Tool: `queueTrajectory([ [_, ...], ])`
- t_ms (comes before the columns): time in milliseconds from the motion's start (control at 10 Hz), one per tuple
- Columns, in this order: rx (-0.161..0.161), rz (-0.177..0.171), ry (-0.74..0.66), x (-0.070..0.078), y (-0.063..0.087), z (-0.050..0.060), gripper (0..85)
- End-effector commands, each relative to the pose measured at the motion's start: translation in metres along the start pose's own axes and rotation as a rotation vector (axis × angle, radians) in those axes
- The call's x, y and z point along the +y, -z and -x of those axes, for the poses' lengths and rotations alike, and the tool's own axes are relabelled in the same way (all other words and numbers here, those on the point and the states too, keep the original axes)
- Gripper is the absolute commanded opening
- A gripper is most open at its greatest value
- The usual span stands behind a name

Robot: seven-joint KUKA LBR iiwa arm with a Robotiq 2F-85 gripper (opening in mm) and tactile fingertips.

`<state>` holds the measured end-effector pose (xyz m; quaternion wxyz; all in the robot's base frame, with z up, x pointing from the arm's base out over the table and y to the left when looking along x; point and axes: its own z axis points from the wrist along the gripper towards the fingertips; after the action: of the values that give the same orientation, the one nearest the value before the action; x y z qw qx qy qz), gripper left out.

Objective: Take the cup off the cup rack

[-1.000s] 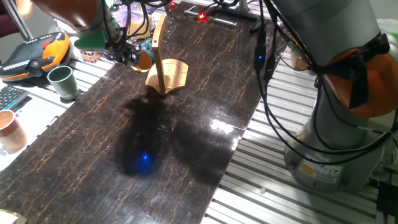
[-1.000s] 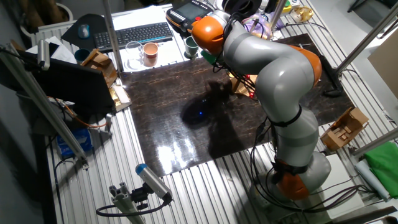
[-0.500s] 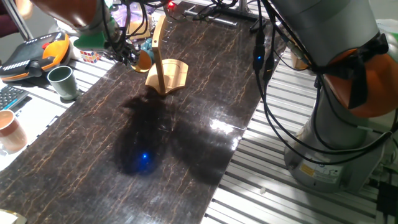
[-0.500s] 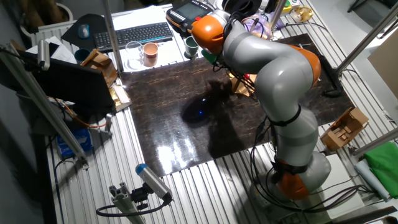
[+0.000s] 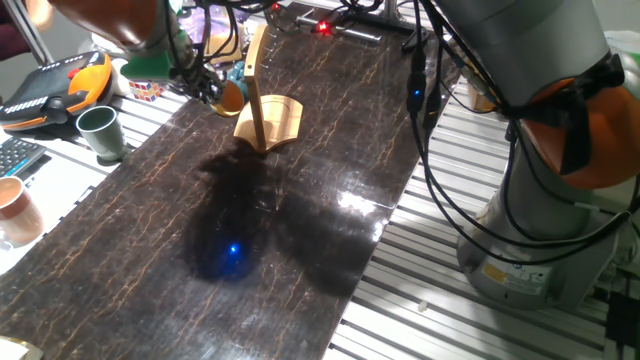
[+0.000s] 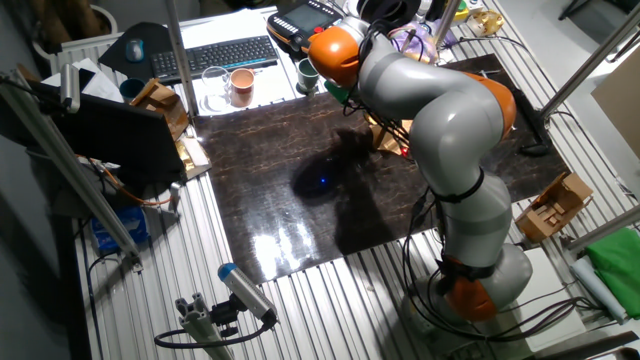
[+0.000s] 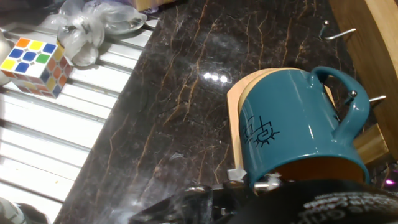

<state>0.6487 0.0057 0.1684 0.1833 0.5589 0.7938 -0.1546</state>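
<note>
The cup is teal-blue with an orange inside. It hangs on its side, with its handle over a thin metal peg of the wooden cup rack. The rack's wavy base stands on the dark marble table top, with its post upright. My gripper is at the cup's rim and looks closed on it. In one fixed view the gripper sits left of the post, against the cup. In the other fixed view the arm hides the cup and most of the rack.
A dark green cup and a terracotta cup stand left of the table top. A Rubik's cube and crumpled clear plastic lie on the metal slats beside the rack. An orange pendant lies at far left.
</note>
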Motion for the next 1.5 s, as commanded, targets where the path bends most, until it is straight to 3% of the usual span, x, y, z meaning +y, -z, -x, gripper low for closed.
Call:
queueTrajectory([
  [0,0.000,0.001,0.006,0.000,0.000,0.000,1.0],
  [400,-0.005,-0.005,-0.005,0.000,0.001,0.000,1.0],
  [1400,-0.031,0.043,-0.033,-0.003,0.013,0.002,1.0],
])
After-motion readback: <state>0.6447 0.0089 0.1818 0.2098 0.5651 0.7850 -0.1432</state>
